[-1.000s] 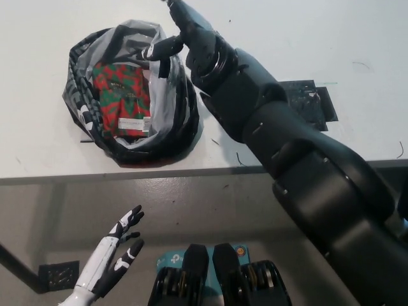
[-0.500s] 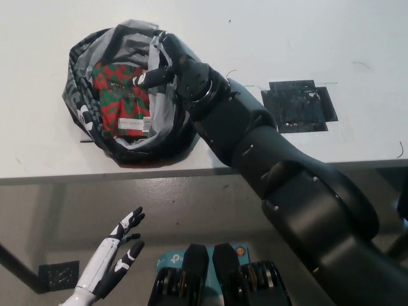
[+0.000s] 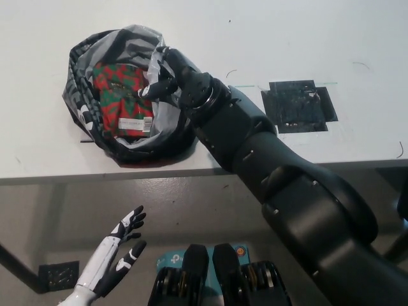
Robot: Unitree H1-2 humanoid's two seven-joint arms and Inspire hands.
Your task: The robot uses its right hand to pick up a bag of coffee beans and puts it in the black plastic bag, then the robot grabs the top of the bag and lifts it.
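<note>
While lying in black plastic bag (image 3: pixel 172 137), coffee bag (image 3: pixel 121 99) red-green patterned.

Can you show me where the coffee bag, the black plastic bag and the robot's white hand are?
Coffee bag (image 3: pixel 122 95), head view: middle of its red-and-green face.
Black plastic bag (image 3: pixel 80 102), head view: its rolled left rim.
White left hand (image 3: pixel 122 245), head view: middle of the open hand, below the table edge.

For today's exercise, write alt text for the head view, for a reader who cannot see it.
The black right robot hand reaches onto the right rim of an open black plastic bag on a white table, with a red-and-green bag of coffee beans lying inside. The white left robot hand rests open below the table edge.
</note>
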